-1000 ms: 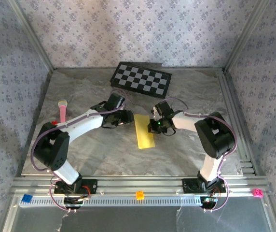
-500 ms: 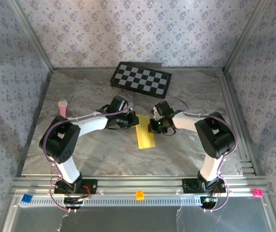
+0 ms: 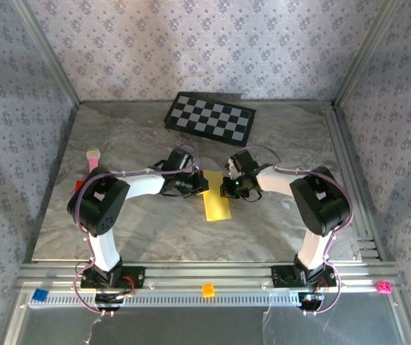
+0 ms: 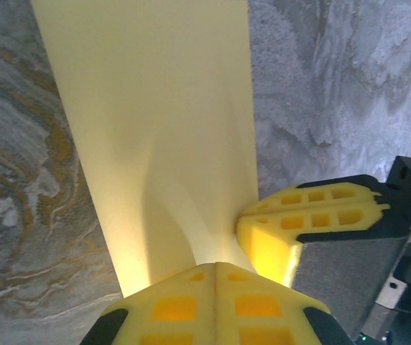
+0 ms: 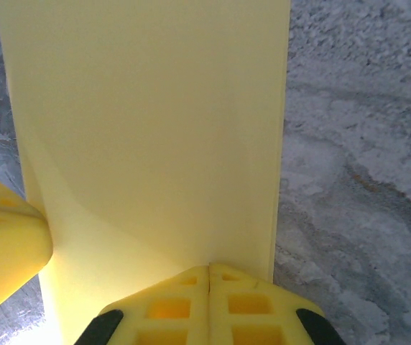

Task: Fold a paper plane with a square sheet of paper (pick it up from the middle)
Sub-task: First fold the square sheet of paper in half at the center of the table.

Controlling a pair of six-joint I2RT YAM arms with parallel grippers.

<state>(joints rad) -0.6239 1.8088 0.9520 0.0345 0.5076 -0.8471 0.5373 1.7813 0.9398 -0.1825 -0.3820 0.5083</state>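
Standing at the near edge, the first thing I see is the rail with a little orange block (image 3: 208, 290) on it, a blue block (image 3: 40, 295) off to the left and a pink block (image 3: 383, 287) off to the right. None of them are in play as far as I can tell.

Past the arm bases, mid-table (image 3: 155, 230), is the square sheet of paper (image 3: 216, 205). It isn't square right now: it's doubled over into a long narrow strip that runs away from me and lies on the marble. There's no nose and no wings, so I'd call it early in the fold.

Both arms reach in to the strip's long sides. The left gripper (image 3: 197, 185) comes from the left with its jaws pressed together, and its wrist view shows the fingers (image 4: 169, 309) meeting part-way along the paper, which bows up a bit toward them. The right gripper (image 3: 227, 188) mirrors that from the other side, its fingers (image 5: 248, 305) closed tight at the strip's right side. The two tips are nearly touching each other.

My guess is that pinching the strip from both sides keeps the layers from sliding, while the near end stays flat as an anchor. Thin paper will slip or tear if the two pulls don't match.

Further back there's a pink-handled thing (image 3: 92, 162) out to the left and a checkerboard (image 3: 210, 117) by the back wall, both well away from the action.
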